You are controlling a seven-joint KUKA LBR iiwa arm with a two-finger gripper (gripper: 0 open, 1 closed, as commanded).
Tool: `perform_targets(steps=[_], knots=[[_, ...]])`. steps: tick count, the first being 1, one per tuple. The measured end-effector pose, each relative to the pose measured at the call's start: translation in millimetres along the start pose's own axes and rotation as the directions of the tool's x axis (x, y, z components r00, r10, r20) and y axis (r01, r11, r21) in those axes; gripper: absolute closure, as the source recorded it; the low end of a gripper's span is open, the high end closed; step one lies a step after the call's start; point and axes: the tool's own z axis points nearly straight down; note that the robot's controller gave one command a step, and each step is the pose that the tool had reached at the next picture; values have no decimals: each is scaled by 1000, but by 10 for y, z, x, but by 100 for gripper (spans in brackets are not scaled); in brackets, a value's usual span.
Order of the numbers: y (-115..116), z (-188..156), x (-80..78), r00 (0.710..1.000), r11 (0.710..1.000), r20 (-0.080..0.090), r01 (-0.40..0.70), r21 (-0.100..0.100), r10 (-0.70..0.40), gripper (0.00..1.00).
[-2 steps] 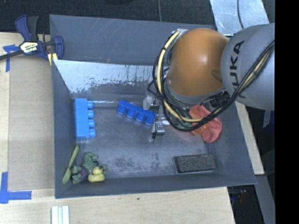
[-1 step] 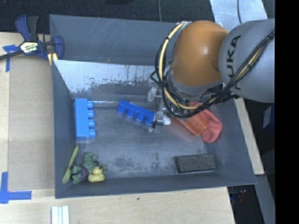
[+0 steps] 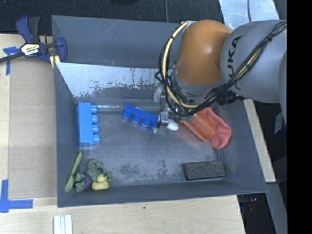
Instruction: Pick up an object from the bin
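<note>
Several loose things: some spread apart on the bin (image 3: 66, 145) floor, but the small ones at lower left are bunched together.
Gripper (image 3: 165, 123): low at the right end of a dark blue studded brick (image 3: 139, 117); whether open or closed cannot be told, as the orange wrist cover (image 3: 204, 52) hides it.
Likely target: that brick, just left of the gripper, judged by closeness alone.
Right of gripper: pink-red soft item (image 3: 209, 126), just beside it.
Well apart: light blue brick (image 3: 87, 125) far left; dark grey block (image 3: 203, 170) below right.

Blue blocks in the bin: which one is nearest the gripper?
The darker blue block, slanted mid-bin, its right end beside the gripper. The lighter blue block lies along the left wall, far off.
</note>
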Motion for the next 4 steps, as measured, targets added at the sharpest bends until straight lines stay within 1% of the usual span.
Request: perform_targets(steps=[1, 2, 3, 4], knots=[[-29, 294, -82, 970, 970, 3, 245, 1, -245, 0], [-160, 832, -79, 999, 999, 7, -36, -2, 36, 0], [-158, 890, -236, 999, 999, 14, 40, -2, -40, 100], [-158, 891, -236, 999, 999, 14, 39, -3, -39, 100]])
